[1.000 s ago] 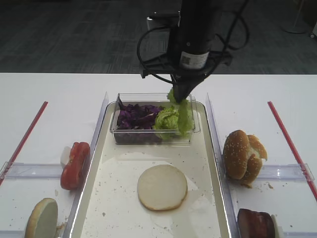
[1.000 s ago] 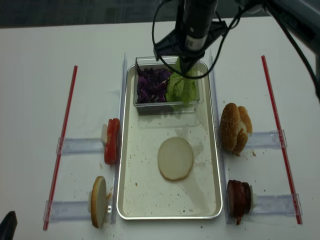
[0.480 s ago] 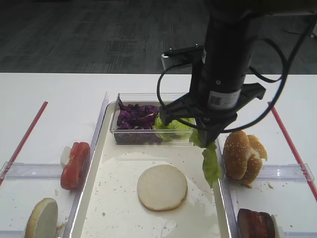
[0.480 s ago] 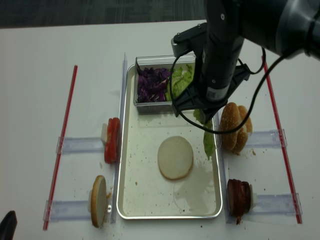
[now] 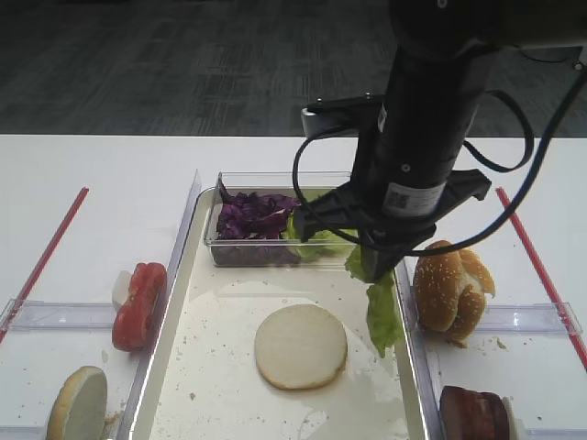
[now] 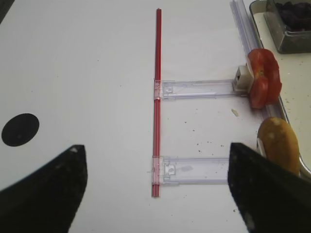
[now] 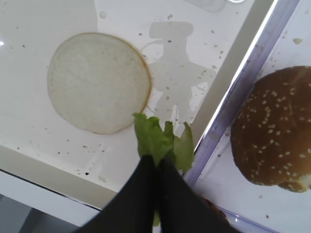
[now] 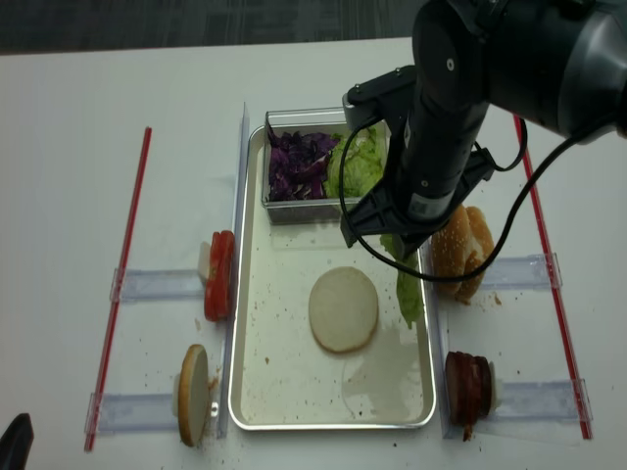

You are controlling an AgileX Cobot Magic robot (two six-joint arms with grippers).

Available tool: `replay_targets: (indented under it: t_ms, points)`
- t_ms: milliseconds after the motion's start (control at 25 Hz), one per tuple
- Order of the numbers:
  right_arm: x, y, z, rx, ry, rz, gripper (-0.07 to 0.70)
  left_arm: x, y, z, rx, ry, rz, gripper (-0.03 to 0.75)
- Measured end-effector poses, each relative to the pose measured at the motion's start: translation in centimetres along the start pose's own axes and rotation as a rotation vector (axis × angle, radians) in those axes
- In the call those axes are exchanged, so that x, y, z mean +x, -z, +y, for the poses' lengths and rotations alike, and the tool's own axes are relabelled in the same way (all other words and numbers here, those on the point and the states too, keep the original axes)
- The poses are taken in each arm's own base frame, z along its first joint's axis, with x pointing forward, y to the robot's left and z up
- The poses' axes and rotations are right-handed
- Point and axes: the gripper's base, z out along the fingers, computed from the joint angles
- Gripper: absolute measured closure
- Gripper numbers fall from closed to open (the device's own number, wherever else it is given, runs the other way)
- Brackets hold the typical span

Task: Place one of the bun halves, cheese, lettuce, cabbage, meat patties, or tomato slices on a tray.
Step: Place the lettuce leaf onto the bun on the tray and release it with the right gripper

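My right gripper (image 5: 371, 268) (image 8: 397, 243) (image 7: 159, 158) is shut on a pale green lettuce leaf (image 5: 382, 313) (image 8: 409, 296) (image 7: 156, 138). The leaf dangles over the right side of the tray (image 5: 220, 367) (image 8: 284, 377), just inside its rim. A bun half (image 5: 301, 346) (image 8: 343, 309) (image 7: 99, 81) lies cut face up on the tray floor, left of the leaf. My left gripper (image 6: 155, 194) is open over bare table left of the tray, with nothing between its fingers.
A clear tub at the tray's far end holds purple cabbage (image 5: 252, 215) (image 8: 299, 166) and more lettuce (image 8: 358, 166). Tomato slices (image 5: 139, 305) (image 6: 262, 82) and a bun half (image 5: 78, 405) stand left of the tray. Sesame buns (image 5: 449, 289) and meat patties (image 5: 477, 414) stand on the right.
My right gripper has lifted the lettuce leaf out of the tub and carried it toward me to the tray's right side. The left arm is still.
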Motion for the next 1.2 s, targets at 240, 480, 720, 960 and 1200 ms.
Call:
replay_targets:
  t_ms: [240, 480, 720, 960, 1200]
  points:
    - [-0.1, 0.0, 1.1, -0.062, 0.015, -0.023, 0.584, 0.0, 0.0, 0.0, 0.000, 0.000, 0.000, 0.170]
    - [0.7, -0.4, 4.1, -0.092, 0.100, -0.026, 0.584, 0.0, 0.0, 0.0, 0.000, 0.000, 0.000, 0.170]
    - [0.9, -2.2, 6.3, -0.115, 0.143, 0.000, 0.584, 0.0, 0.0, 0.0, 0.000, 0.000, 0.000, 0.170]
    - [0.4, -3.7, 6.4, -0.106, 0.145, 0.007, 0.584, 0.0, 0.0, 0.0, 0.000, 0.000, 0.000, 0.170]
    - [-0.6, -3.2, 5.8, -0.090, 0.139, -0.039, 0.584, 0.0, 0.0, 0.0, 0.000, 0.000, 0.000, 0.170]
